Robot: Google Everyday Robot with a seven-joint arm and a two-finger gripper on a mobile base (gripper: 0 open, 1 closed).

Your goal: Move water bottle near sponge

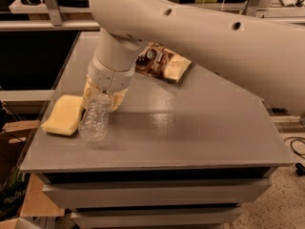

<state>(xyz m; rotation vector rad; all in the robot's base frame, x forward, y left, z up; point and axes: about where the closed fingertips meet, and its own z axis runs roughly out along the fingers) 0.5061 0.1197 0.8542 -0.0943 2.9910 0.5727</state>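
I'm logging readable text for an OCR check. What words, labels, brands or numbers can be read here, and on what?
No text can be read.
Brown-and-cream chip bag: printed marks, too blurred to read.
Small clear ribbed plastic water bottle, beside the pale yellow foam sponge: no legible label.
End effector, at the bottle's top: no markings visible.

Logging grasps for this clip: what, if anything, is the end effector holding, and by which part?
The end effector, above the table's left side, is holding nothing and is opening by the water bottle's neck end; its base is beside the sponge.
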